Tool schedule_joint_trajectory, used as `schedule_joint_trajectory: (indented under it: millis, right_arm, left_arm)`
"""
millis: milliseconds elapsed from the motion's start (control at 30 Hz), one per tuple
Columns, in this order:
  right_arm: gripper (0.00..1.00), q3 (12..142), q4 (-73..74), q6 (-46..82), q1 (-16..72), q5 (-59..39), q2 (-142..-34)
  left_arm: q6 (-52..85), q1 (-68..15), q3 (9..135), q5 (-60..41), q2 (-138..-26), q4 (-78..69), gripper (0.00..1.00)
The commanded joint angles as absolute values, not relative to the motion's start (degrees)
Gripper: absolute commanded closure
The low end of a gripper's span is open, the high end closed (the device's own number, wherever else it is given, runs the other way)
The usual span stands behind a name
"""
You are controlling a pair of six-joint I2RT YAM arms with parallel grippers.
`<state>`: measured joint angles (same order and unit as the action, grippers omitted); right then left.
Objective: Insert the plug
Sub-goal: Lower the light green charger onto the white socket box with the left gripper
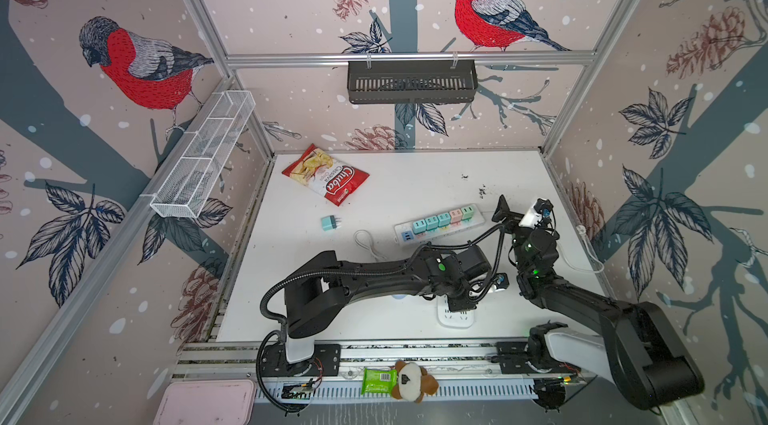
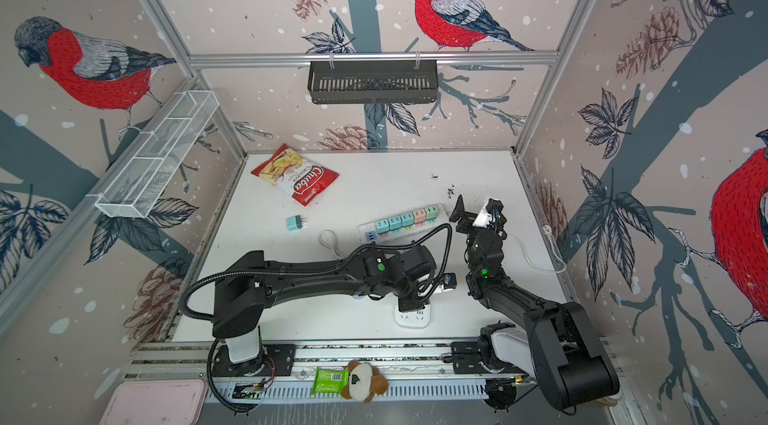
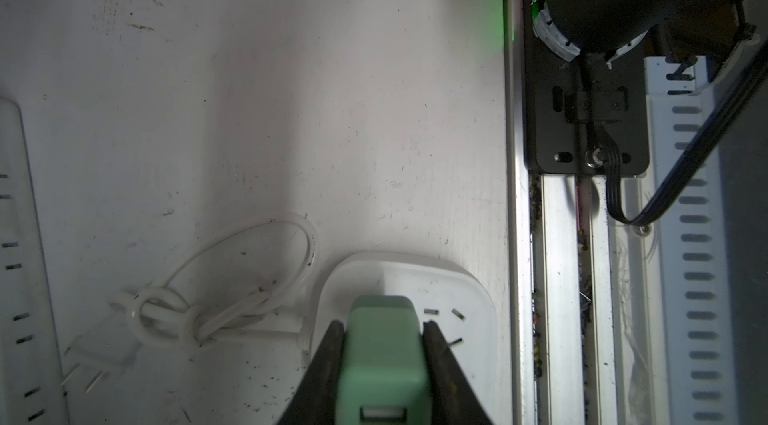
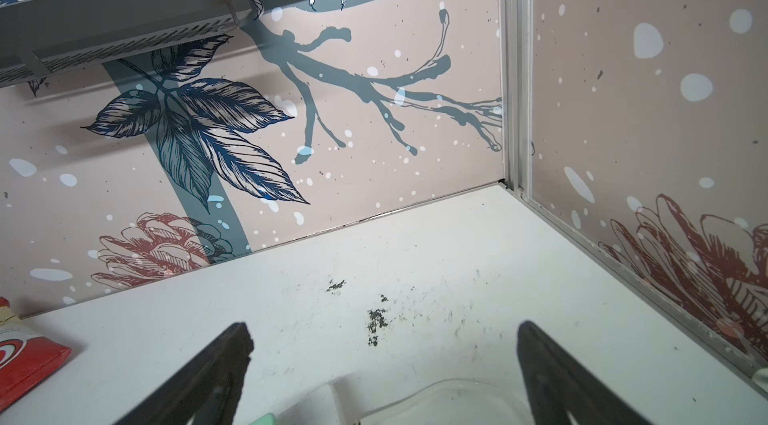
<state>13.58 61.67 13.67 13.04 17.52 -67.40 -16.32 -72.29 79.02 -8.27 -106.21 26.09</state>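
Observation:
A mint-green plug (image 3: 384, 356) sits between the black fingers of my left gripper (image 3: 384, 325), which is shut on it. The plug stands over a small white socket block (image 3: 469, 290). Its prongs are hidden, so I cannot tell how deep they sit. In both top views the block (image 1: 455, 319) (image 2: 412, 319) lies near the table's front edge, half under the left wrist. My right gripper (image 4: 382, 335) is open and holds nothing. It hovers at the right end of a long white power strip (image 1: 440, 225) holding several pastel plugs.
A loose teal plug (image 1: 330, 223) lies left of the strip. A red chips bag (image 1: 326, 177) is at the back left. A knotted white cable (image 3: 187, 315) lies beside the socket block. The front rail (image 3: 557, 277) runs close by, bearing a plush toy (image 1: 413, 381).

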Motion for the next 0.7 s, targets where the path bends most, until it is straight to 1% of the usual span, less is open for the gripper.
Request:
schedule_joint_trajectory:
  millis: [0,667]
  right_arm:
    - [0.00,13.40,62.22,13.98,12.96,17.53,-66.77]
    - [0.00,13.10,61.28,14.26,12.92,17.54,-65.31]
  left_arm:
    - [-16.08,-72.91,78.76,-8.13,-105.95,26.40,1.00]
    - [-15.82,-74.93,77.01,-8.64,-105.87,26.86,1.00]
